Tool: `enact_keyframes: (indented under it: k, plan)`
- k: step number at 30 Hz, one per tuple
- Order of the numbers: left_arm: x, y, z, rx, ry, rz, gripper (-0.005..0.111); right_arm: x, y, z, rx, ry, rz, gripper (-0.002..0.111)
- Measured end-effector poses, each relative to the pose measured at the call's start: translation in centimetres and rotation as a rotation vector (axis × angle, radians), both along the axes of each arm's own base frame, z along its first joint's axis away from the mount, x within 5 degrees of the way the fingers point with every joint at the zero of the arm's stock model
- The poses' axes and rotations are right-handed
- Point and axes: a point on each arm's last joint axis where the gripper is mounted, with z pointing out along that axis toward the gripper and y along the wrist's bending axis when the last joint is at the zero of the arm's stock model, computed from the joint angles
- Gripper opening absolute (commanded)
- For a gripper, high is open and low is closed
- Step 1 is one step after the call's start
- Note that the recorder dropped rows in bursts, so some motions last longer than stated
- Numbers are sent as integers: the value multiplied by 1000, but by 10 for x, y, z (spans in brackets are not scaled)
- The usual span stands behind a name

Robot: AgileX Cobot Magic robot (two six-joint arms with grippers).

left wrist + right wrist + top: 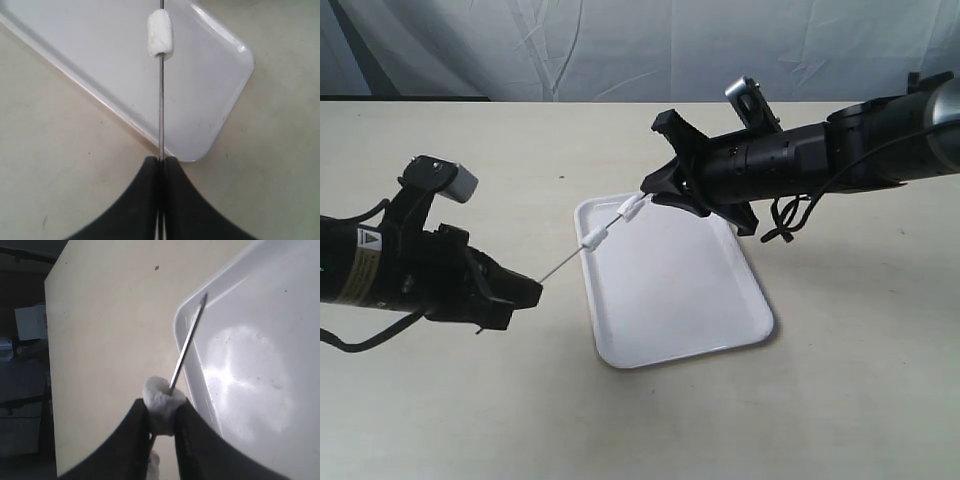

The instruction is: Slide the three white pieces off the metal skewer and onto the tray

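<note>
The metal skewer (565,262) slants up from my left gripper (527,292) toward my right gripper (647,193), above the white tray's (670,295) left edge. My left gripper (161,161) is shut on the skewer's (161,110) lower end. One white piece (595,238) sits mid-rod, also seen in the left wrist view (160,34). My right gripper (162,412) is shut on another white piece (161,399) higher up the rod (632,207). The skewer's bare tip (190,340) pokes past it over the tray (260,390). A further white piece (152,461) shows behind the fingers. A third piece is not clearly separate.
The tray (100,50) lies flat on a pale beige table (840,400) and holds no pieces. A black cable (790,218) hangs under the right arm. A wrinkled grey cloth backdrop (620,45) closes off the far table edge.
</note>
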Motion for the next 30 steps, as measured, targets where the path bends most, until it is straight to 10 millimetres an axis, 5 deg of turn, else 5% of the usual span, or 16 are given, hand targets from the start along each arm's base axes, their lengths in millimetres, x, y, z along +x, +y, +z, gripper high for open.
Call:
enact_keyframes:
  k: [30]
  plan:
    - [-54, 17, -14, 28, 61, 52, 0, 7, -10, -7, -128, -20, -102, 14]
